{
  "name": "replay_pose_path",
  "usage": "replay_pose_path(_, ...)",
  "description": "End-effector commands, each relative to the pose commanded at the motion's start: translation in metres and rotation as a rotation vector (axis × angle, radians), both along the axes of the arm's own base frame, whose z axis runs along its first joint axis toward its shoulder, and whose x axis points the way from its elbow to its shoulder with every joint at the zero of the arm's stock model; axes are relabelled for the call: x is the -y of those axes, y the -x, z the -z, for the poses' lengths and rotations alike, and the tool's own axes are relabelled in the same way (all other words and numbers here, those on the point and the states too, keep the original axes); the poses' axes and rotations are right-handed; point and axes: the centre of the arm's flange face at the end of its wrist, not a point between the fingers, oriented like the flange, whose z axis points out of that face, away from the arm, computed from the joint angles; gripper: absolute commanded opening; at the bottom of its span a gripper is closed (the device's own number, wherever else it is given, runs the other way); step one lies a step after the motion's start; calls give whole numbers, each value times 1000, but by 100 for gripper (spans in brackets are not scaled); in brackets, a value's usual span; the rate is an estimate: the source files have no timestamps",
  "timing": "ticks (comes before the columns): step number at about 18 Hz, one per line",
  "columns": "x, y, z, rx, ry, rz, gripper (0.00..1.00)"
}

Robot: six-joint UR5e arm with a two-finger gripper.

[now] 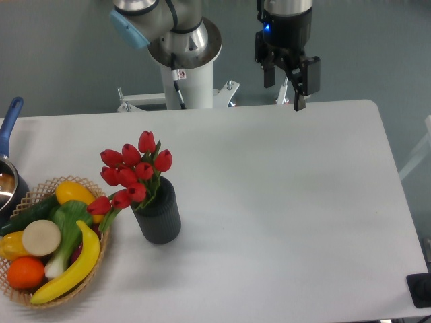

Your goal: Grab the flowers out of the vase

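Observation:
The flowers point(131, 173), a bunch of red closed tulip buds on green stems, stand in the vase point(158, 215), a short dark ribbed cylinder on the left half of the white table. My gripper point(284, 87) hangs high above the table's far edge, well to the right of and behind the flowers. Its two dark fingers are apart with nothing between them, so it is open.
A wicker basket point(40, 296) of produce, with a banana, an orange and green vegetables, sits right next to the vase on its left. A pot with a blue handle point(8, 128) is at the left edge. The arm's white base point(188, 81) stands behind the table.

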Motion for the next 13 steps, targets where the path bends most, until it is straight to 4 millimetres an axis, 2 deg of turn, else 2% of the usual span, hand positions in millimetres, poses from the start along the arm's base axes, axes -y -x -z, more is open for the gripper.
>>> replay_pose_path(13, -3, -3, 6, 23, -15, -42, 100)
